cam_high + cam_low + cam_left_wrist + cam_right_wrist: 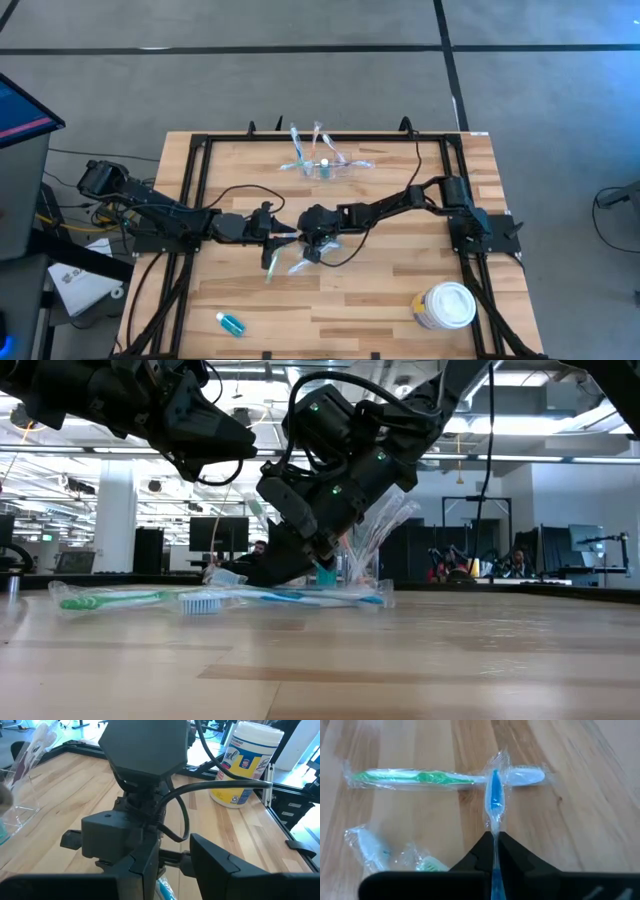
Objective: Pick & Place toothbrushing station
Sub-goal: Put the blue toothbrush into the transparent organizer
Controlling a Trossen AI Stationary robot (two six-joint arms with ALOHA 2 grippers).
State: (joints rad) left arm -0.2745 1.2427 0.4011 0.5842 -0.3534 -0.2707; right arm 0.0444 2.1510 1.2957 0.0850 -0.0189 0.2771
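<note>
The toothbrushing station (322,163), a clear low holder with wrapped brushes standing in it, sits at the table's far middle. At mid-table lie a wrapped green toothbrush (420,777), a wrapped blue toothbrush (494,795) crossing over it, and a third wrapped brush (375,850). My right gripper (494,837), also seen from above (312,252), is shut on the blue toothbrush. My left gripper (272,237) hangs above the table just left of it, its fingers (220,865) apart, looking at the right arm's wrist. My right gripper pinches the blue toothbrush's wrapped shaft (494,831) between its two fingers, slanting down from the table's right side. The brush runs on ahead along the fingers. Its far end (494,782) lies across the green toothbrush. My left gripper: a pale blue bit (165,890) shows between its fingers; whether it touches them I cannot tell.
A round white-lidded tub (447,305) stands at the near right. A small blue bottle (230,322) lies at the near left. A black frame rail (190,200) runs round the table, and cables trail over the middle.
</note>
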